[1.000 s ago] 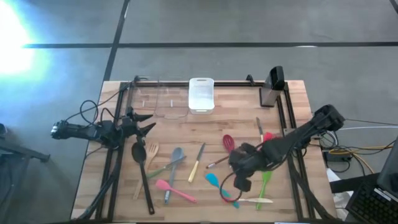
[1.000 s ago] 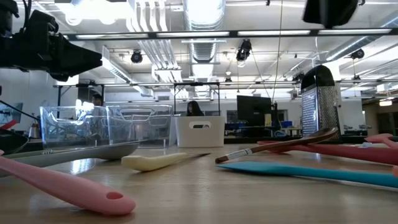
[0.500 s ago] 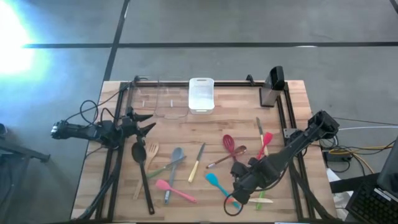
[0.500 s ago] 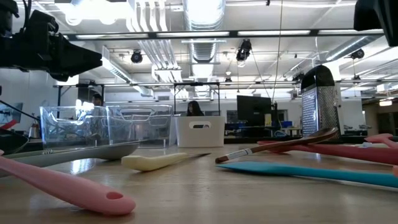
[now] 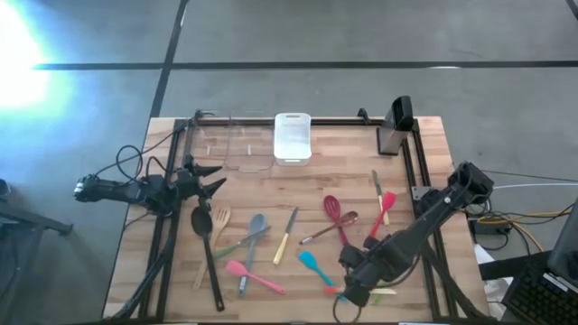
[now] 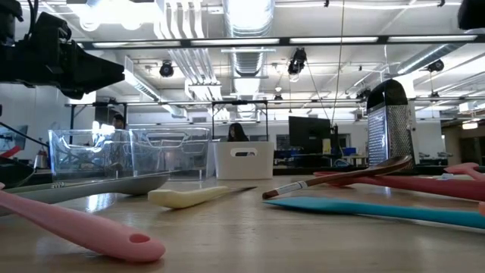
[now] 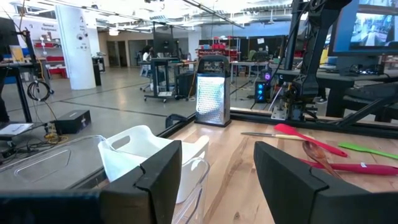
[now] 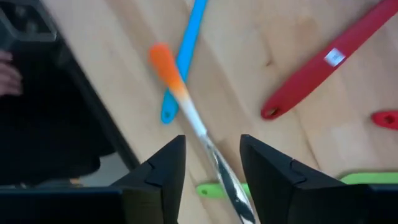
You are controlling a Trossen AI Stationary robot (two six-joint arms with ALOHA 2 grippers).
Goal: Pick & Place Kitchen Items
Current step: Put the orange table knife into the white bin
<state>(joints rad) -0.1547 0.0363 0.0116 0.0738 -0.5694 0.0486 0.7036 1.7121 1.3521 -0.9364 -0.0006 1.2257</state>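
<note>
Several kitchen items lie flat on the wooden table [image 5: 298,185]: a black spoon [image 5: 201,222], a pink spatula [image 5: 249,273], a cream-handled knife [image 5: 286,237], a teal spatula [image 5: 310,264] and a red spatula [image 5: 386,204]. My right gripper [image 5: 353,287] points down near the table's front edge. It is open [image 8: 211,168]. Its fingers stand on either side of the silver shaft of an orange-handled utensil [image 8: 176,84] without touching it. My left gripper [image 5: 215,179] waits at the table's left, level and open [image 7: 217,174], with nothing between its fingers.
A clear bin [image 5: 237,144] and a white bin [image 5: 292,137] stand at the far edge, with a metal grater [image 5: 396,128] at the far right. A red handle [image 8: 323,68], a blue handle [image 8: 185,56] and green pieces [image 8: 210,189] lie close around my right gripper.
My right gripper has gone toward the table's near edge and a little down, turning about its own axis. The red spatula that the arm covered now shows. The utensils lie where they were.
</note>
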